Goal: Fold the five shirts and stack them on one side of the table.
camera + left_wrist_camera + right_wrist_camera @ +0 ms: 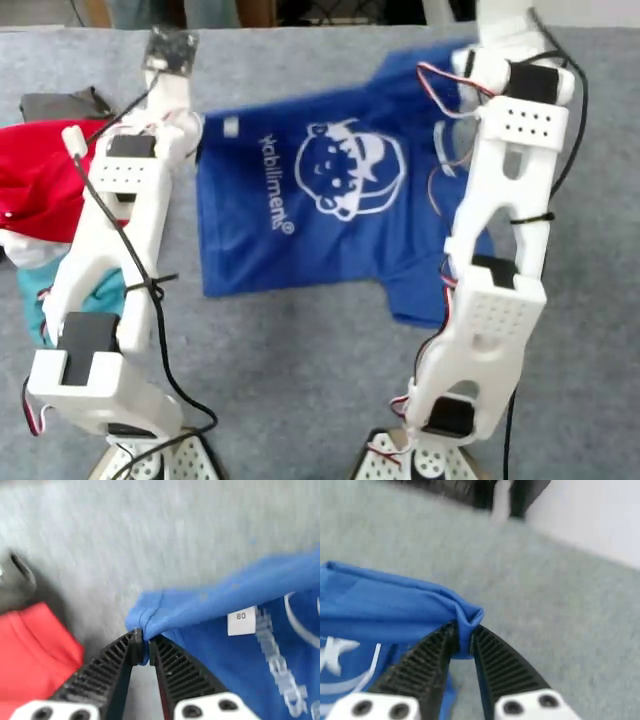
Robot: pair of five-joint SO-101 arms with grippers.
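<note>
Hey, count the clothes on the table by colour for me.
blue shirt: 1
red shirt: 1
teal shirt: 1
dark grey shirt: 1
white cloth: 1, a sliver, maybe a shirt
Total: 5

The blue shirt [300,215], white cartoon print up, lies spread at centre. A red shirt [35,180], teal shirt [105,290] and dark shirt [60,103] lie heaped at nine o'clock.

high view: fixed overhead, looking steeply down past both arms onto the tabletop [300,380]. left wrist view: close behind the left pincer [142,647], facing along its jaws. right wrist view: likewise behind the right pincer [463,637]. all three share the blue shirt [300,200].
</note>
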